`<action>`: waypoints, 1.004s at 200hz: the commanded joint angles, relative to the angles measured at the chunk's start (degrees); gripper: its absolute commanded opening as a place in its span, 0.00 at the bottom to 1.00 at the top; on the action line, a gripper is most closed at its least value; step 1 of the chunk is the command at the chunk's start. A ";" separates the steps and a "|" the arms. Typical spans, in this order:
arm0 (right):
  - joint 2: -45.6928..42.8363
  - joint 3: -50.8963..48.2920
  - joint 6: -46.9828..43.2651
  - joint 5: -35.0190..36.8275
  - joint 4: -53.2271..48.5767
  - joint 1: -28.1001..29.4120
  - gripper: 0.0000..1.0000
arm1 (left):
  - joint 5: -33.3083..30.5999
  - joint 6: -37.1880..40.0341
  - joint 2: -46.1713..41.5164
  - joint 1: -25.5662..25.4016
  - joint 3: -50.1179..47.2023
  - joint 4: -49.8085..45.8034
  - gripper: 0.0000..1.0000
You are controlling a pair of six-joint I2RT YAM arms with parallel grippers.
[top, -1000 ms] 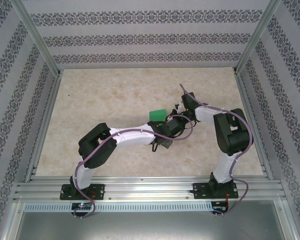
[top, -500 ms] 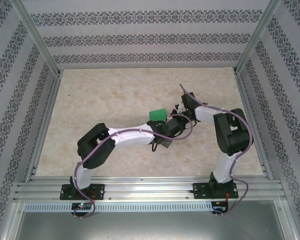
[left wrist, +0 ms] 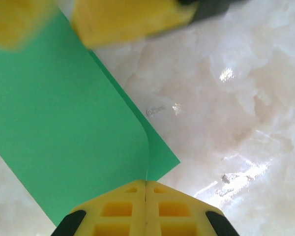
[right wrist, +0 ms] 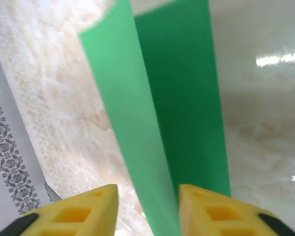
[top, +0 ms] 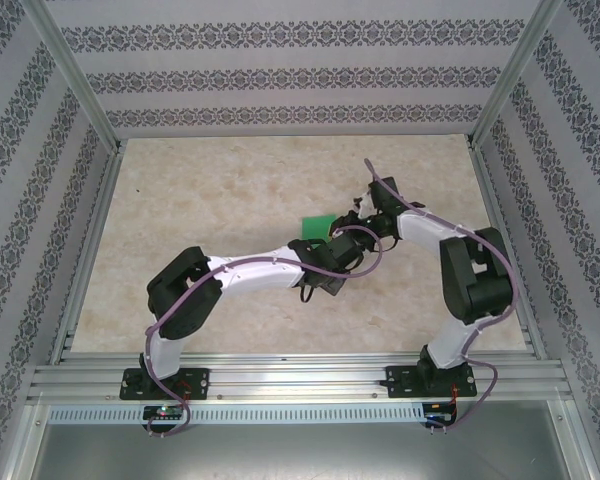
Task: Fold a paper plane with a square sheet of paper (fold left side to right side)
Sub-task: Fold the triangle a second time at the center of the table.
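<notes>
The square sheet of paper (top: 317, 225) is bright green and lies mid-table, folded over on itself with the upper layer curving up loosely (left wrist: 64, 113). My left gripper (left wrist: 146, 183) is shut, its yellow fingertips pinching the near edge of the upper layer; it also shows from above (top: 332, 242). My right gripper (right wrist: 148, 191) stands open at the sheet's far side, and a raised green flap (right wrist: 132, 128) runs between its fingers (right wrist: 96, 206) without being pinched. Its blurred yellow fingers (left wrist: 128, 19) show in the left wrist view. A paper plane is out of view.
The table (top: 210, 190) is pale and marble-patterned, inside an aluminium frame with patterned walls (top: 280, 75). Both arms meet over the middle, with purple cables looping off them (top: 365, 262). A metal rail (top: 300, 375) runs along the near edge.
The left gripper has closed on the sheet's edge. The right gripper has opened and released the paper, shifting slightly away. The sheet's upper layer stands raised.
</notes>
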 commanded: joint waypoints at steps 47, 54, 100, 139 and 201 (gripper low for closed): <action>-8.82 -7.67 -3.37 2.29 1.21 -3.32 0.44 | 15.12 -0.70 -6.90 7.39 -6.86 8.96 0.00; -9.00 -8.40 -3.13 1.41 2.20 -3.37 0.42 | 17.21 -0.79 -7.75 8.40 -8.26 10.75 0.00; -9.75 -13.51 -1.26 -0.72 6.67 -2.10 0.25 | 28.42 -2.55 -9.68 14.85 -13.12 16.53 0.00; -7.72 -16.03 1.64 -0.17 10.22 1.88 0.16 | 30.00 -1.63 -8.56 17.23 -13.04 15.94 0.02; -4.14 -16.62 2.77 1.51 11.08 6.17 0.13 | 29.31 1.90 -5.99 19.00 -10.66 11.53 0.03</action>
